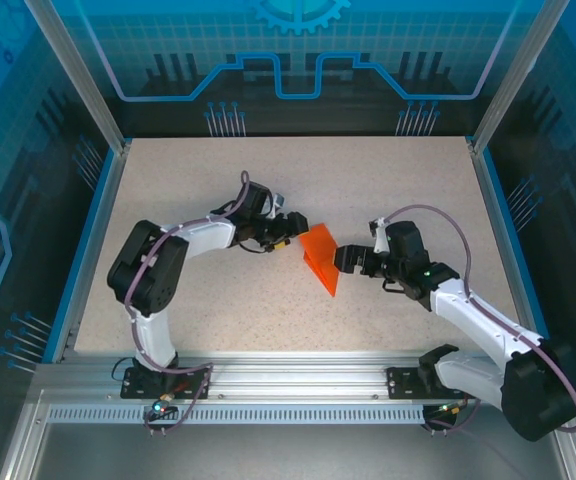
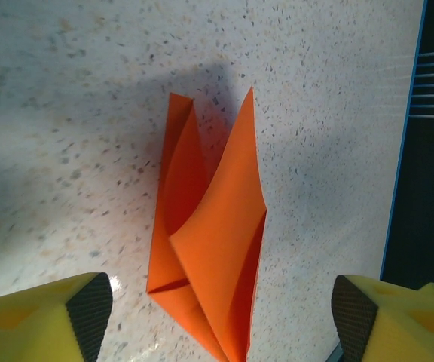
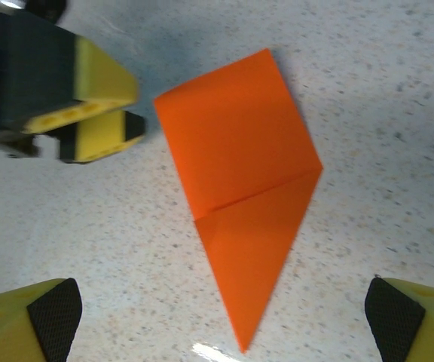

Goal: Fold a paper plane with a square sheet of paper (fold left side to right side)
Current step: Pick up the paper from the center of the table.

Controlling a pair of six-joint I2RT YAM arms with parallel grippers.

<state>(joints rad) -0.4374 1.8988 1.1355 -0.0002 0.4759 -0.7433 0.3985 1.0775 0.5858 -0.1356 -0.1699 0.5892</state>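
Note:
The square sheet of paper (image 1: 320,256) is bright orange and lies mid-table, folded into a slim pointed paper plane shape. In the left wrist view the paper (image 2: 215,241) has its two halves standing apart along a centre crease. My left gripper (image 2: 221,320) is open around its near end, and both pads (image 2: 89,311) stay clear of it. In the right wrist view the paper (image 3: 239,170) lies flat with its tip pointing toward my right gripper (image 3: 223,320), which is open and touches nothing. From above, the left gripper (image 1: 290,233) is just left of the paper and the right gripper (image 1: 346,258) just right.
The speckled tabletop (image 1: 388,190) has blue side rims (image 1: 508,230) and dark, blue-patterned enclosure walls behind. An aluminium rail (image 1: 288,385) with both arm bases runs along the near edge. The left gripper (image 3: 136,109) shows at the upper left of the right wrist view. A blue edge (image 2: 404,151) lies to the right of the paper.

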